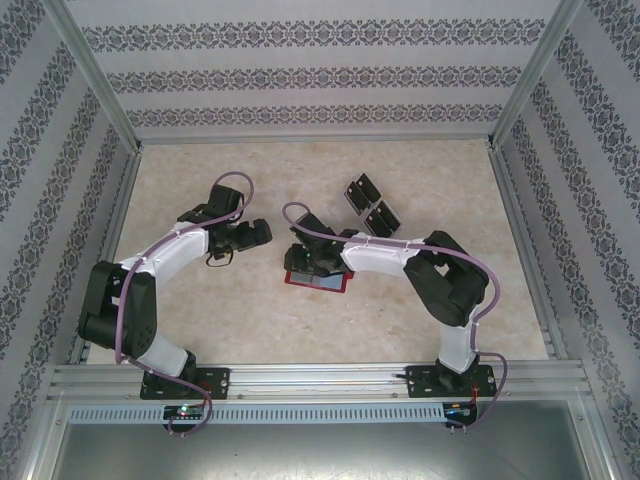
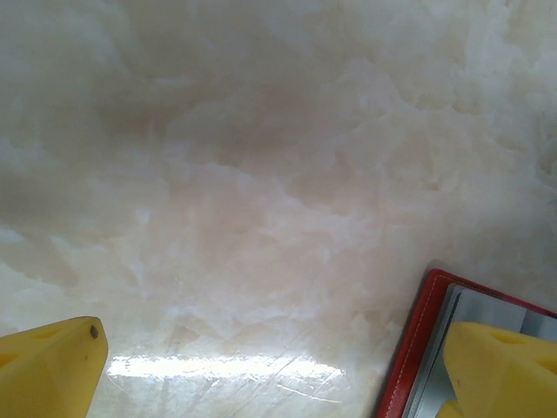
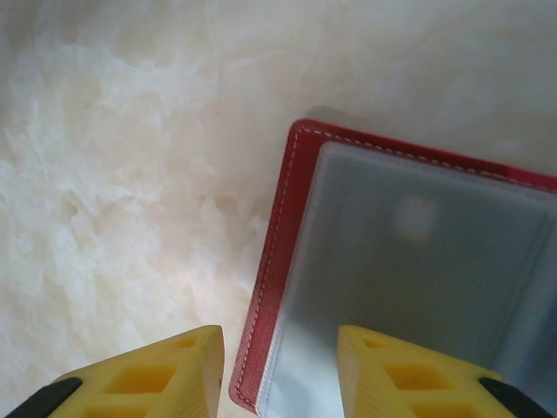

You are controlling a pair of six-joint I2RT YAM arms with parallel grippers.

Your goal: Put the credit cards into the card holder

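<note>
Currently the right gripper [image 3: 277, 338], jaws parted and empty, straddles the red edge of the open card holder [image 3: 409, 261] at mid-table — closing there could drag it shut; the left gripper [image 2: 274, 335] gapes empty, and the credit cards [image 1: 380, 216] lie well beyond.

**Card holder** [image 1: 322, 283]: a small red wallet lying open and flat near the middle of the tabletop, its long edge slightly slanted. Seen close [image 3: 271, 261], the red cover has pale stitching along its rounded rim and frames a grey, translucent inner pocket. One red corner also appears from the other side [image 2: 407, 348].

**Credit cards** [image 1: 360, 189]: dark rectangular cards in two slanted groups, one just beside the other. They lie beyond the holder and to its right, well apart from it.
</note>
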